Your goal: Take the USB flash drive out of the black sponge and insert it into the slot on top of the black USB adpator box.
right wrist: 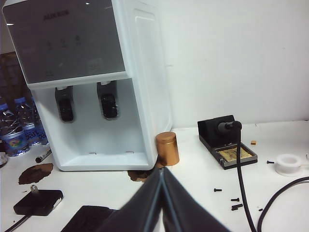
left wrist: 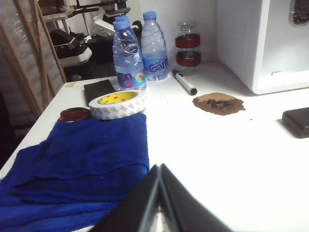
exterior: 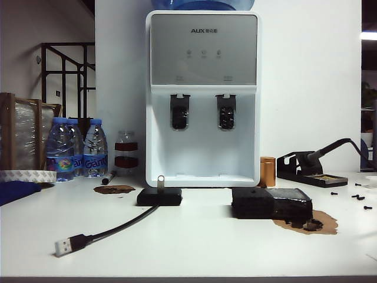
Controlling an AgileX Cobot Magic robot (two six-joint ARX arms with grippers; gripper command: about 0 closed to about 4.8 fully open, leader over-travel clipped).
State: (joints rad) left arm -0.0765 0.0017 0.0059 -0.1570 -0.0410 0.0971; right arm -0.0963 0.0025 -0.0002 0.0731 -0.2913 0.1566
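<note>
In the box (exterior: 159,196), drive (exterior: 161,181) upright, left gripper (left wrist: 160,170), right gripper (right wrist: 161,174) closed.

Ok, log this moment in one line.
drive: standing in box slot | sponge: without drive | left fingers: shut | right fingers: shut, empty

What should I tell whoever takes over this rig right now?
Left end effector: shut, empty, pulled back over the table's left side by the blue cloth.
Right end effector: shut, empty, pulled back near the sponge.
Drive: standing upright in the box, loop end up.
Sponge: right of the box, apart from it.
Done: the drive looks inserted.
Left: nothing apparent; check that it sits fully.
</note>
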